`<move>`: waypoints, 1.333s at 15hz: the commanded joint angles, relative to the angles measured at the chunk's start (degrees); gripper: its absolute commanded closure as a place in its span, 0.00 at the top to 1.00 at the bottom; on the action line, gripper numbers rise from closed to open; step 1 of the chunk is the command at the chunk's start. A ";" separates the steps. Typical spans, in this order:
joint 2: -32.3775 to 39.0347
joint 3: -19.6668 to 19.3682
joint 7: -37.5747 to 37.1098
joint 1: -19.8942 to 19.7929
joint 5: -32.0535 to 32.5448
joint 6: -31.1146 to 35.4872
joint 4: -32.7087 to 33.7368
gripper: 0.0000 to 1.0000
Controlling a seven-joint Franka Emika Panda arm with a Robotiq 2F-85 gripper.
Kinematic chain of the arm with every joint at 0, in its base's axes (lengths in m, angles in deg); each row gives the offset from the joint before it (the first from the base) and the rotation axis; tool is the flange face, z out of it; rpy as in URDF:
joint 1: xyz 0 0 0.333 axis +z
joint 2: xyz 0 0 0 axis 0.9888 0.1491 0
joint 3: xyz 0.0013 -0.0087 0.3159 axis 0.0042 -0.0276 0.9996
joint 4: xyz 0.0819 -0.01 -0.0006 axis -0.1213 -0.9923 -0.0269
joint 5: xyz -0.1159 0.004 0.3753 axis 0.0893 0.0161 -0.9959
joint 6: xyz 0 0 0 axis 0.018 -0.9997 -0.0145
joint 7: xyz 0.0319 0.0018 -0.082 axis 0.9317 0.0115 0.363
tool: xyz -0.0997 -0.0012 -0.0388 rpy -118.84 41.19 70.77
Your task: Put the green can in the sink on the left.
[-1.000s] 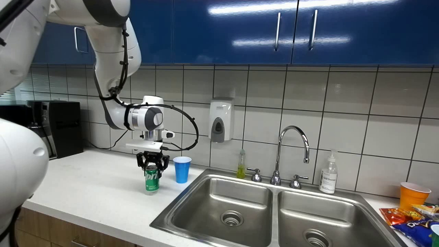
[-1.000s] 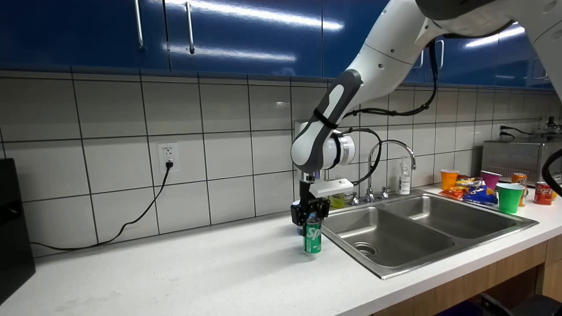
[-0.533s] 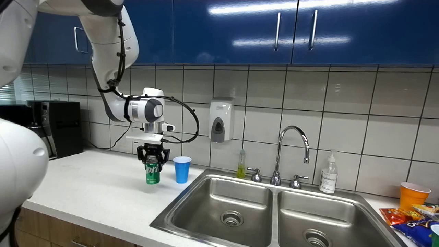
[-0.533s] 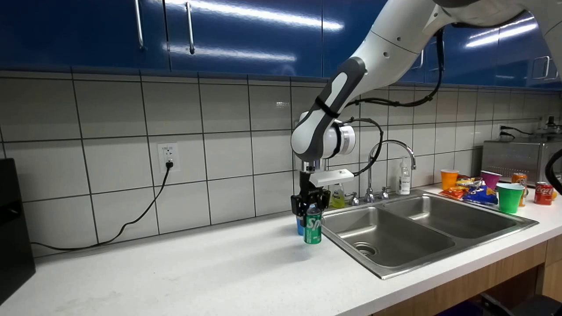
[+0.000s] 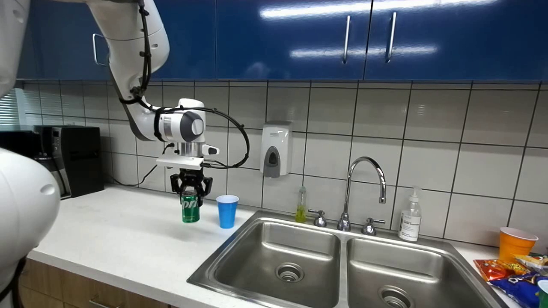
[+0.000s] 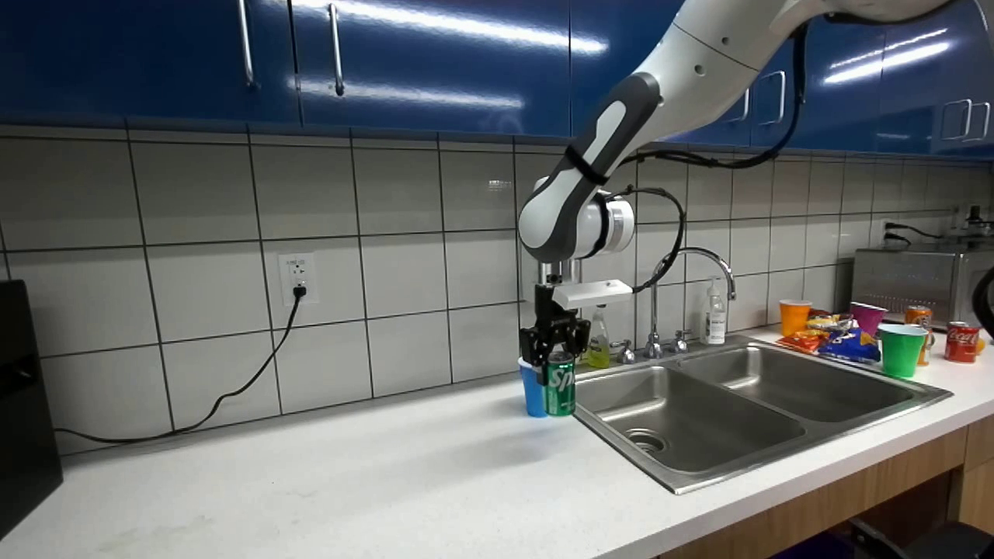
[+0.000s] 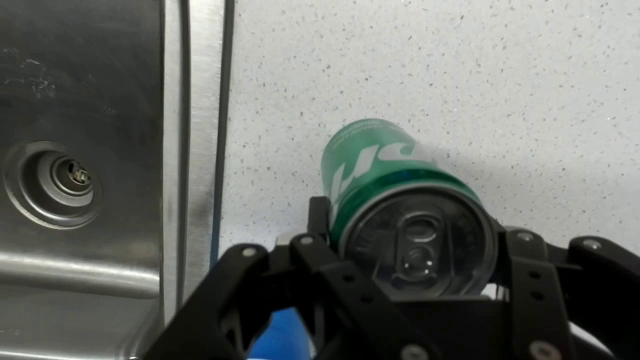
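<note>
Clasped between the black fingers (image 7: 318, 216) of the gripper (image 5: 191, 201), the green can (image 5: 190, 214) hung upright above the white counter (image 5: 124, 239), left of centre in the frame, with "pri" readable in white on its side. In an exterior view where it appeared right of centre, the can (image 6: 560, 388) read "Sp", and the wrist view showed part of the same lettering upside down beyond the lid (image 7: 419, 242). The fingers gripped the can near its top, and it was outside the sink (image 5: 229, 247), whose left basin (image 5: 252, 269) lay in the lower middle of the frame. A blue cup (image 5: 227, 213) stood just to the right of the can. Along the back edge of the sink stood a bottle of yellow-green liquid (image 5: 301, 211), about mid-frame, and, further right, a clear pump bottle (image 5: 409, 224) with dark print too small to read. A white soap dispenser (image 5: 276, 147) hung near the middle. At the far right an orange cup (image 5: 515, 246) stood beside snack bags (image 5: 516, 288) with blurred print, and in an exterior view a red can (image 6: 961, 342) towards the right edge bore white script of which "Coca" could be made out
</note>
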 commanded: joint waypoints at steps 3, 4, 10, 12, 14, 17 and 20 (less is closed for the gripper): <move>-6.17 0.39 -0.78 -0.62 0.41 -3.42 -4.10 0.39; -6.94 0.28 -1.11 -0.56 0.82 -3.46 -4.84 0.39; -11.67 0.11 -1.13 -1.11 0.18 -5.20 -8.61 0.39; -13.13 -0.02 -1.18 -1.36 0.20 -5.71 -9.82 0.39; -14.50 -0.18 -1.13 -1.59 -0.02 -6.42 -10.94 0.39; -16.79 -0.48 -1.02 -1.84 -0.33 -7.39 -12.61 0.39; -19.24 -0.70 -1.22 -2.15 -0.22 -8.19 -14.23 0.39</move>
